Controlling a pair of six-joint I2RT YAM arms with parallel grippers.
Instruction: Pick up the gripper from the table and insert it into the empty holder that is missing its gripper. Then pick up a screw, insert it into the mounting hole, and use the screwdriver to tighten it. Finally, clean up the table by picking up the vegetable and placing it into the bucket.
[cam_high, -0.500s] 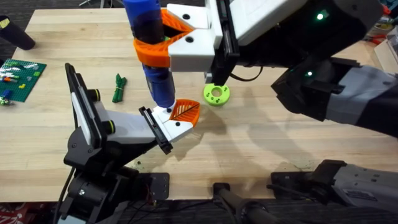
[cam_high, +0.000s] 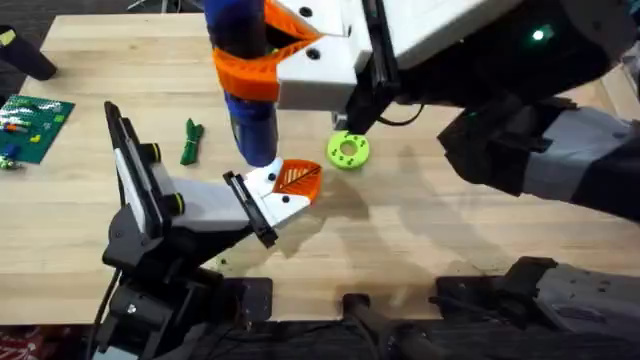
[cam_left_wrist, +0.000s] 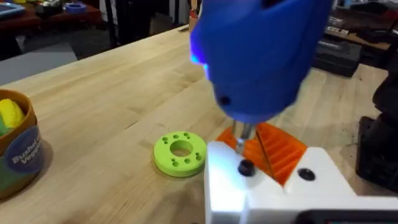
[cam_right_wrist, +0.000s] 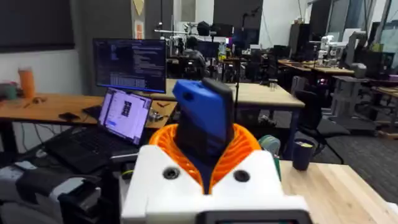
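The white holder (cam_high: 262, 200) with its black clamp bar sits at the end of the black left arm, low over the table. The orange ribbed gripper (cam_high: 298, 178) is seated in it and also appears as the orange gripper (cam_left_wrist: 280, 149) in the left wrist view. My right gripper (cam_high: 245, 75), white with orange jaws, is shut on the blue screwdriver (cam_high: 250, 120), held upright. The screwdriver's metal tip (cam_left_wrist: 244, 132) hangs just above a black screw (cam_left_wrist: 246, 167) in the holder (cam_left_wrist: 273, 193). The dark green vegetable (cam_high: 191, 140) lies on the table left of the holder.
A lime-green disc with holes (cam_high: 347, 150) lies right of the screwdriver. The bucket (cam_left_wrist: 15, 152), holding a yellow item, stands left of the disc in the left wrist view. A green brick plate (cam_high: 35, 120) lies at the table's left edge.
The right arm with the screwdriver has shifted slightly, and the tip stays over the holder. Holder, disc and vegetable are almost where they were.
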